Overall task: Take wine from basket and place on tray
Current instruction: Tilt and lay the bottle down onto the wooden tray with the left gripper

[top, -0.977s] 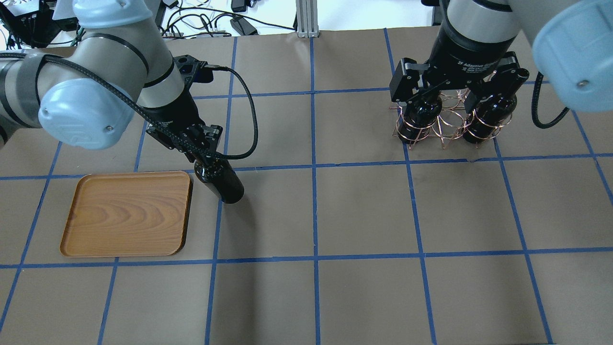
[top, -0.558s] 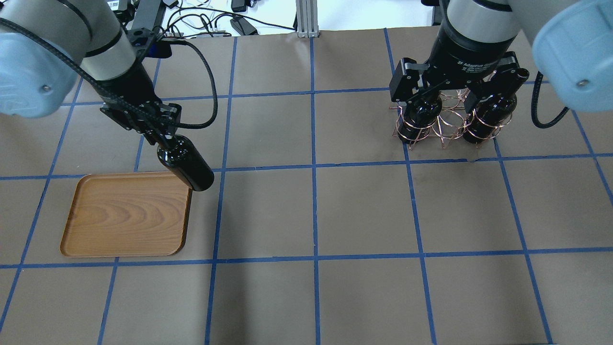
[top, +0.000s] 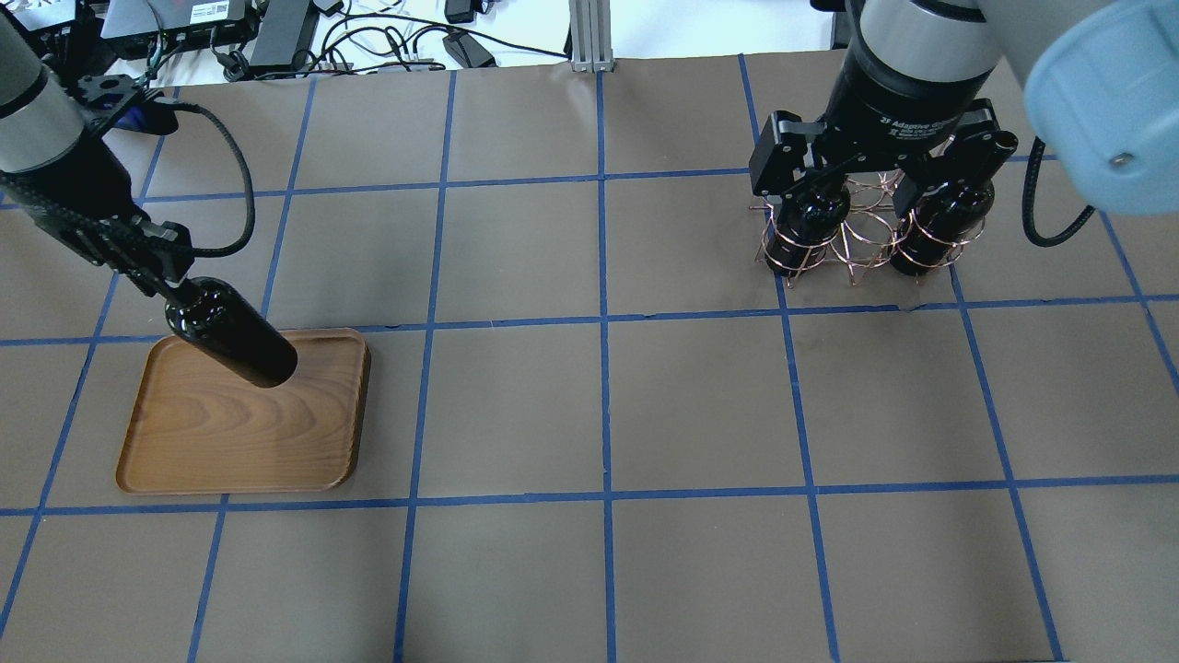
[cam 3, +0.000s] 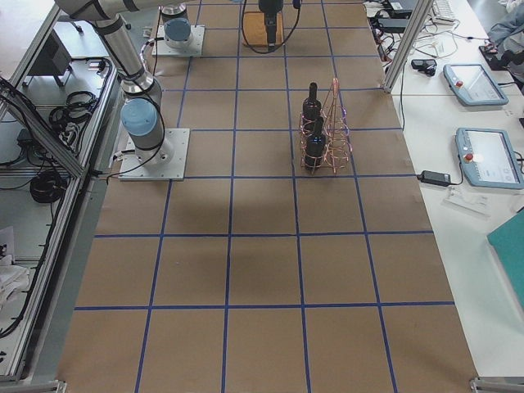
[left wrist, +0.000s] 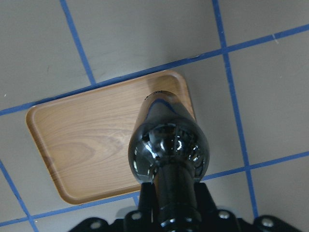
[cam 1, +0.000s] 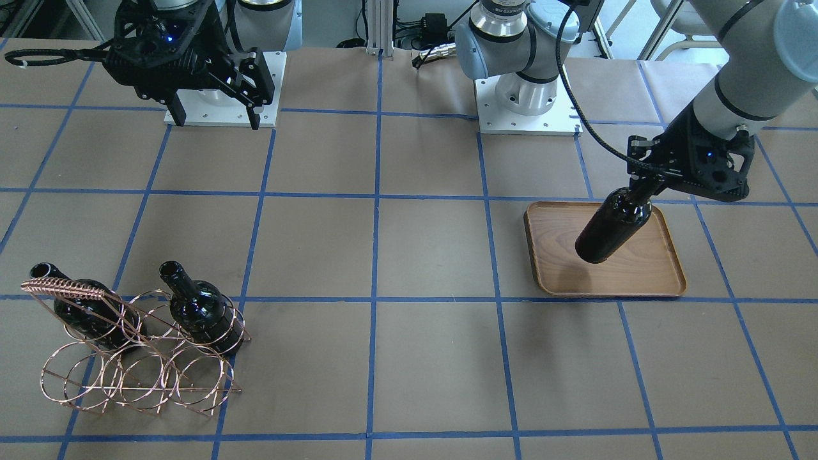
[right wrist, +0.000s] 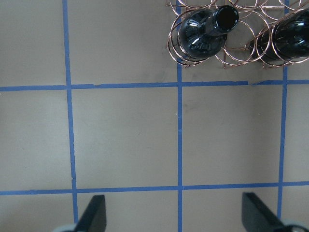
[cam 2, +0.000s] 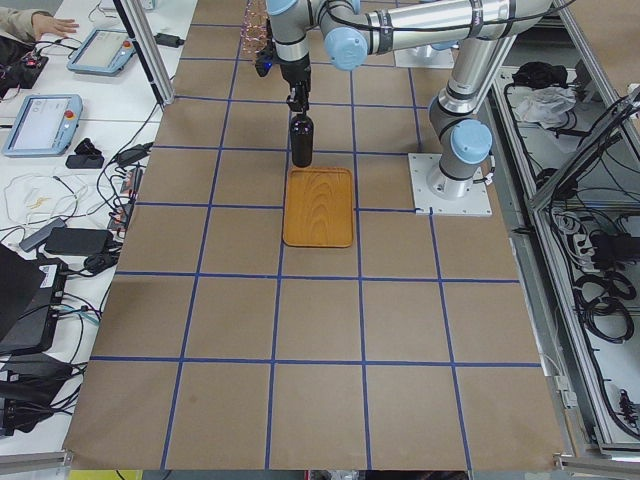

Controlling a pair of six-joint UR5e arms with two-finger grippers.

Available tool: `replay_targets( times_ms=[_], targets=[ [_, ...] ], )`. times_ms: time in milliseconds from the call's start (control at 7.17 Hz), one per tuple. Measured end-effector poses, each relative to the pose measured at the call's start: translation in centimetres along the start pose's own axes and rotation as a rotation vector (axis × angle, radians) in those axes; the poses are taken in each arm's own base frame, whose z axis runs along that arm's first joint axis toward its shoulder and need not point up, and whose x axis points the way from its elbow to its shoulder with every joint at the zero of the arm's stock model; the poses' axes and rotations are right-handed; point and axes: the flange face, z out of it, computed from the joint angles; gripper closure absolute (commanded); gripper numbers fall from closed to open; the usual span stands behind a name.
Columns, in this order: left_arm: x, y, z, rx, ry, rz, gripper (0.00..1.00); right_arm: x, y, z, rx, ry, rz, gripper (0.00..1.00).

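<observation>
wine (top: 235, 336) hangs tilted over tray (top: 230, 442), neck clamped in left gripper (top: 171, 285); right gripper (cam 1: 216, 116) fingers apart.

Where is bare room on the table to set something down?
The table's wide middle, between the tray and the basket, is bare; so is most of the tray. Crowded: the basket, with two bottles in it, and the spot over the tray where the left tool holds the wine.

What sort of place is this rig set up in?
Probably a robotics lab workcell, not a home or shop: the table is papered brown with a blue tape grid, teach pendants lie on a side bench, and loose cables lie past the far edge.
</observation>
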Motion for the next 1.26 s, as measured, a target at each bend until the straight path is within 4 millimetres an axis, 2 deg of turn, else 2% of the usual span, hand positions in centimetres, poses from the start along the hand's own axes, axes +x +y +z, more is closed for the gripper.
replay_targets(
  times_ms=[279,419,698,837,977,1116,1256],
  targets=[
    [-3.8,1.6,2.7,-0.022,0.034,-0.018,1.0,0.0,0.0,0.0,0.0,0.001,0.0,0.0],
    [-4.9,1.9,3.4,-0.03,0.044,-0.019,1.0,0.0,0.0,0.0,0.0,0.002,0.0,0.0],
    [-5.7,1.8,4.3,-0.042,0.056,-0.016,1.0,0.0,0.0,0.0,0.0,0.001,-0.001,0.0],
    [-5.8,1.6,4.7,-0.048,0.061,-0.014,0.79,-0.1,0.0,0.0,0.0,0.0,-0.002,0.0],
    [-6.0,1.5,4.9,-0.052,0.064,-0.014,0.33,-0.1,0.0,0.0,0.001,0.0,-0.002,0.0],
    [-6.0,1.4,5.0,-0.054,0.064,-0.015,0.04,-0.1,0.0,0.0,0.0,0.0,-0.002,0.0],
    [-6.0,1.4,4.9,-0.053,0.063,-0.02,0.0,-0.1,0.0,0.0,0.0,0.0,-0.002,0.0]
  ],
)
